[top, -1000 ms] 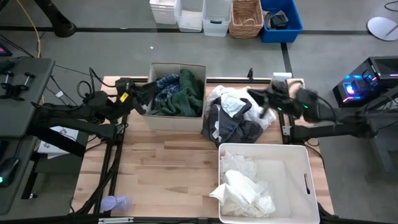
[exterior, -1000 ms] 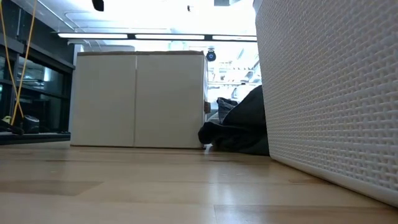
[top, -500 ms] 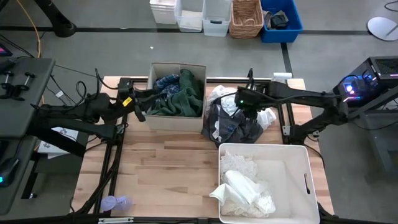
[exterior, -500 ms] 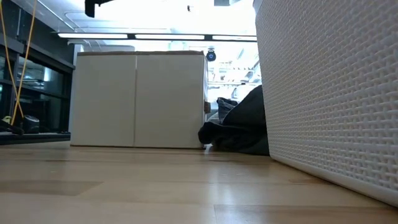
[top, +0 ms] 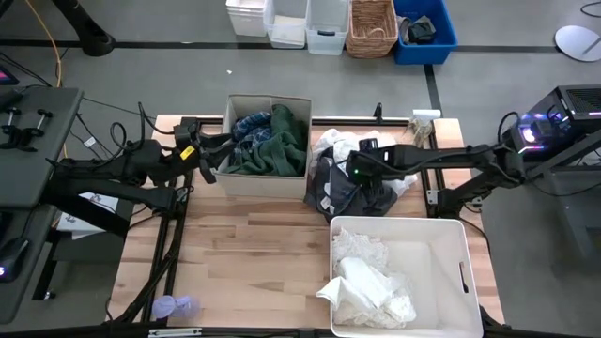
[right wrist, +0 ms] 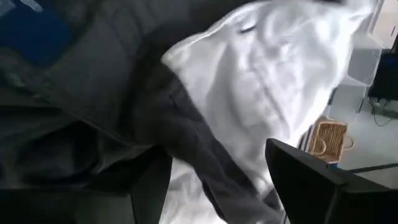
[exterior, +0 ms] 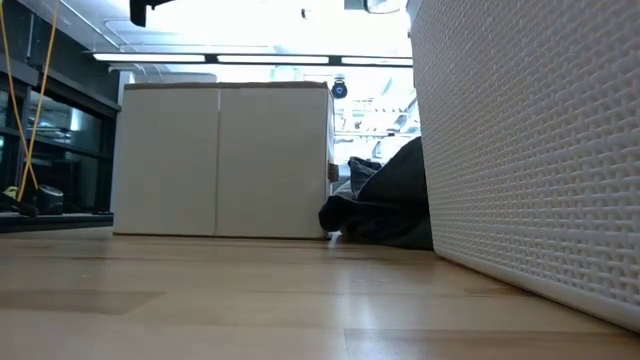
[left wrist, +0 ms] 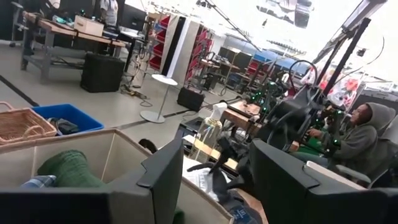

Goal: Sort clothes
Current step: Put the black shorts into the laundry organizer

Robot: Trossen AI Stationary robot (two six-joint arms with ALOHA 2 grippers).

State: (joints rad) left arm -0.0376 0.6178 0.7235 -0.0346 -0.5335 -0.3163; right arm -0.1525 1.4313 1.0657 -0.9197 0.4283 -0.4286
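On the pale wood table (top: 244, 253), the right gripper (top: 357, 172), fingers spread, sits over the black-grey garment (top: 343, 192) heaped between the cardboard box (top: 268, 178) and white bin (top: 441, 235). The left gripper (top: 208, 161), fingers apart, hovers at the box's edge. Grey floor and storage bins (top: 310, 23) lie beyond.

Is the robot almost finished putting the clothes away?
Not yet. A dark green garment and blue plaid shirt lie in the beige box, and white lacy pieces in the white bin. The right gripper, open, is down on the unsorted pile. The left gripper waits by the box.
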